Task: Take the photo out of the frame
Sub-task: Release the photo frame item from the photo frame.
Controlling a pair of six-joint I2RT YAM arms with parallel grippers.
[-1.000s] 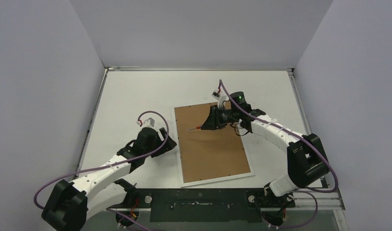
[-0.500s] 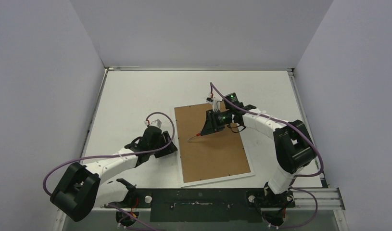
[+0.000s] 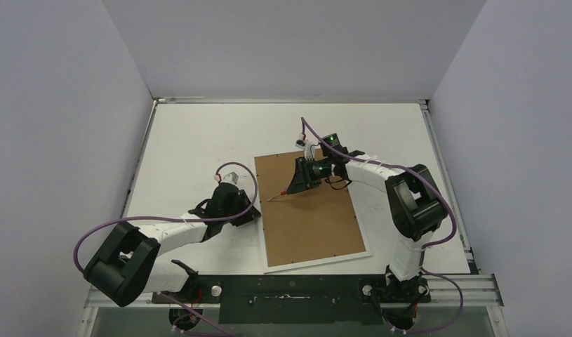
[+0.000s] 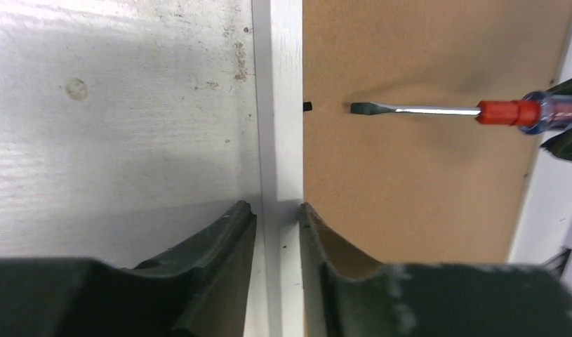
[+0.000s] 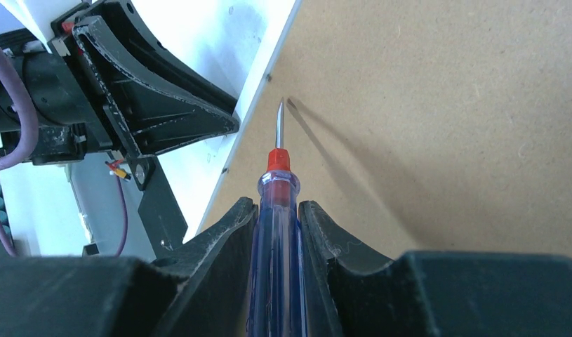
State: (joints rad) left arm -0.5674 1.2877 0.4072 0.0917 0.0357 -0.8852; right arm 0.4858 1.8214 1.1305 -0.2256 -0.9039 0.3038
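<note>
Since the frame [image 3: 318, 262] lay face down on the worktop [image 3: 191, 140] with its brown backing [image 3: 307, 217] up, the photo was hidden underneath. The left claw [image 4: 276, 207] straddled the left border strip, fingers close against both sides; whether it truly pinched could not be told. The right claw [image 5: 276, 205] pinched the screwdriver [image 5: 278, 163], blade just short of a small black tab [image 4: 307, 107]. Doing this well probably meant a low, flat blade, gentle levering and a steadied frame.
</note>
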